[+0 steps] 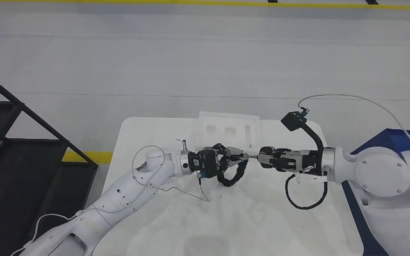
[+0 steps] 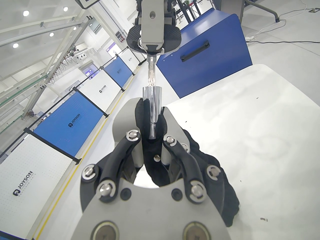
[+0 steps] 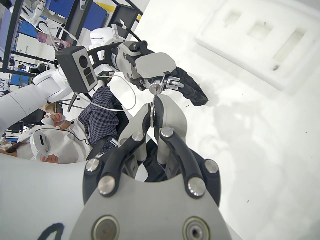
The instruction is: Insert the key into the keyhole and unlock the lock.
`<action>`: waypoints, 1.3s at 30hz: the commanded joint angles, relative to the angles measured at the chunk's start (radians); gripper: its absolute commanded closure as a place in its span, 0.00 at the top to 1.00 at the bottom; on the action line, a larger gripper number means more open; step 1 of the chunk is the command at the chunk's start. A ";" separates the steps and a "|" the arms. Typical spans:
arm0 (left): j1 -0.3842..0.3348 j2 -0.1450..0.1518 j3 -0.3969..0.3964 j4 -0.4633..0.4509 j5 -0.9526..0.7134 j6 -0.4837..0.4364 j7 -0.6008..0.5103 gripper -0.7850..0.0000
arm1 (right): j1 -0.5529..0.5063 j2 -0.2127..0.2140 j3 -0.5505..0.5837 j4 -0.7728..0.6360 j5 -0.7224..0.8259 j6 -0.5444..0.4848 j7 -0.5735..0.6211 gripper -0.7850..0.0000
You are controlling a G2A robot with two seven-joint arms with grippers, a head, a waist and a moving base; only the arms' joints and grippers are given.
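The left claw [image 2: 149,111] is closed on the lock [image 2: 151,96], gripped around its chrome barrel above the surface [image 2: 250,126], the black cable [image 2: 215,178] hanging loose. From 3 o'clock of it, the right claw [image 1: 261,157] is pinched shut on the key [image 2: 151,73], whose tip is set at the keyhole. The key is judged stiff, thin and slippery; its flat bow is best gripped. Both arms are held level, claw facing claw.
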 commanded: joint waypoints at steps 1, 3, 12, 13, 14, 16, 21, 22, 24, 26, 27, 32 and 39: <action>0.002 -0.001 -0.004 -0.002 0.003 -0.002 0.001 0.00 | 0.001 0.001 -0.001 0.002 -0.001 0.000 -0.002 0.00; 0.005 -0.002 -0.008 -0.003 0.006 -0.004 0.002 0.00 | 0.002 0.002 -0.003 0.002 -0.003 0.002 -0.003 0.00; 0.016 -0.007 -0.026 -0.015 0.031 -0.011 -0.010 0.00 | 0.011 0.006 -0.024 0.009 -0.006 0.003 -0.007 0.00; 0.017 -0.007 -0.028 -0.017 0.035 -0.012 -0.015 0.00 | 0.013 0.007 -0.028 0.010 -0.010 0.002 -0.006 0.00; 0.018 -0.007 -0.029 -0.020 0.039 -0.014 -0.020 0.00 | 0.016 0.007 -0.032 0.011 -0.012 0.004 -0.008 0.00; 0.021 -0.008 -0.032 -0.026 0.040 -0.019 -0.026 0.00 | 0.020 0.007 -0.040 0.014 -0.017 0.007 -0.010 0.00; 0.023 -0.012 -0.035 -0.033 0.045 -0.038 -0.043 0.00 | 0.030 0.009 -0.059 0.019 -0.032 0.016 -0.012 0.00; 0.024 -0.013 -0.036 -0.034 0.045 -0.041 -0.045 0.00 | 0.032 0.009 -0.063 0.019 -0.035 0.018 -0.013 0.00; 0.024 -0.015 -0.037 -0.035 0.045 -0.047 -0.050 0.00 | 0.037 0.009 -0.071 0.021 -0.042 0.022 -0.012 0.00; 0.025 -0.016 -0.039 -0.034 0.042 -0.054 -0.055 0.00 | 0.041 0.010 -0.077 0.022 -0.045 0.025 -0.015 0.00; 0.026 -0.017 -0.040 -0.033 0.038 -0.059 -0.059 0.00 | 0.043 0.010 -0.080 0.023 -0.045 0.026 -0.016 0.00; 0.028 -0.024 -0.044 -0.019 -0.008 -0.108 -0.087 0.00 | 0.053 0.011 -0.085 0.025 -0.035 -0.001 -0.023 1.00; 0.024 -0.033 -0.045 -0.003 -0.062 -0.169 -0.111 0.00 | 0.073 0.014 -0.093 0.034 -0.047 -0.095 -0.028 1.00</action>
